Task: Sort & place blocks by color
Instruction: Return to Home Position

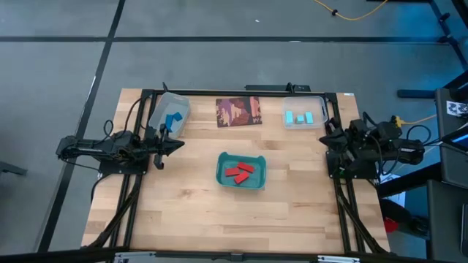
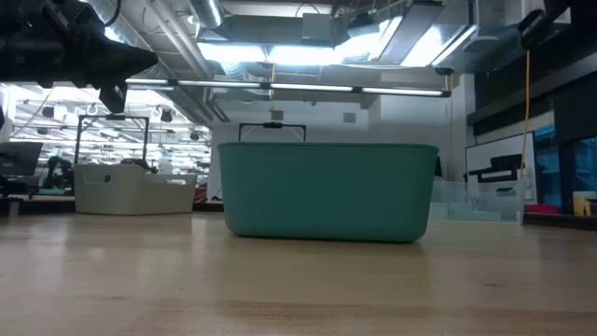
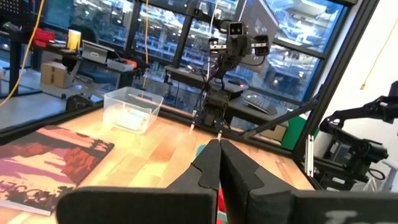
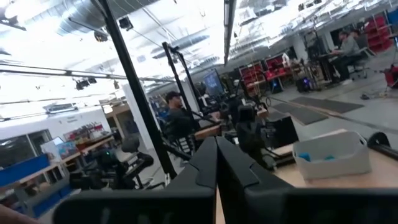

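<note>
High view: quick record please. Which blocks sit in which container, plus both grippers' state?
red blocks: in teal tray, table centre
dark blue blocks: in white bin, upper left of high view
light cyan blocks: in clear bin, upper right
printed card: flat between the two bins
left gripper: shut, empty, beside white bin
right gripper: shut, empty, at table's right edge
loose blocks: none visible

Overhead, table-level, two wrist cameras

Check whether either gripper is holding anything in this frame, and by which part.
Nothing is held. The left gripper and the right gripper are both shut on nothing, each at its own side of the table.
</note>
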Controlling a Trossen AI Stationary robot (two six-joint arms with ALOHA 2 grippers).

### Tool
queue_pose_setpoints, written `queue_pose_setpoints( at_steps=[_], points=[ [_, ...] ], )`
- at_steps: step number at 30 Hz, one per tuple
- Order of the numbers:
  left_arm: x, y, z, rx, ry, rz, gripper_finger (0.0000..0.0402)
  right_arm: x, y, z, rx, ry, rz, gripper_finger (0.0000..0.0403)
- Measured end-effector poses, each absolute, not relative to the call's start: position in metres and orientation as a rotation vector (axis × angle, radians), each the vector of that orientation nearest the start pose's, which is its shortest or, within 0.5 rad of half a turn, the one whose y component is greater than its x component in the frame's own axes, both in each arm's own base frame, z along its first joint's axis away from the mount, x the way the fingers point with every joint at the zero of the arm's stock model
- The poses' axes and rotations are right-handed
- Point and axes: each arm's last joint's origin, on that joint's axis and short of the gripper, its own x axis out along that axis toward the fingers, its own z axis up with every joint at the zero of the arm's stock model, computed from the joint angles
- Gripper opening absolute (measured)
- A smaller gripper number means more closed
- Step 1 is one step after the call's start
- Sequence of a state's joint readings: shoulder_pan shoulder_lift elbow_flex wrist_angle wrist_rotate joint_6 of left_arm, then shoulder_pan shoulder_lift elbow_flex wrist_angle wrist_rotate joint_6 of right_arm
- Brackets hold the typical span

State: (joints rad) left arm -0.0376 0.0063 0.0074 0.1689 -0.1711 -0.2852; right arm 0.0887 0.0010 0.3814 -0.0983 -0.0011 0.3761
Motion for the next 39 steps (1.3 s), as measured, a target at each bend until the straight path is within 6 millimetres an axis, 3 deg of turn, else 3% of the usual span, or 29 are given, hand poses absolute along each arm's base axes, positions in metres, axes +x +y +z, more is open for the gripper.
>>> queue_pose_setpoints(
  at_steps=[13, 26, 39],
  points=[
    [0.096, 0.001, 0.182, -0.302, -0.187, 0.108, 0.0, 0.057, 0.005, 0.275, 0.323, -0.299, 0.138, 0.0],
    [0.096, 0.001, 0.182, -0.302, -0.187, 0.108, 0.0, 0.084, 0.008, 0.221, 0.419, -0.275, 0.159, 0.0],
    [0.096, 0.001, 0.182, -0.302, -0.187, 0.108, 0.0, 0.093, 0.009, 0.191, 0.435, -0.247, 0.158, 0.0]
  ],
)
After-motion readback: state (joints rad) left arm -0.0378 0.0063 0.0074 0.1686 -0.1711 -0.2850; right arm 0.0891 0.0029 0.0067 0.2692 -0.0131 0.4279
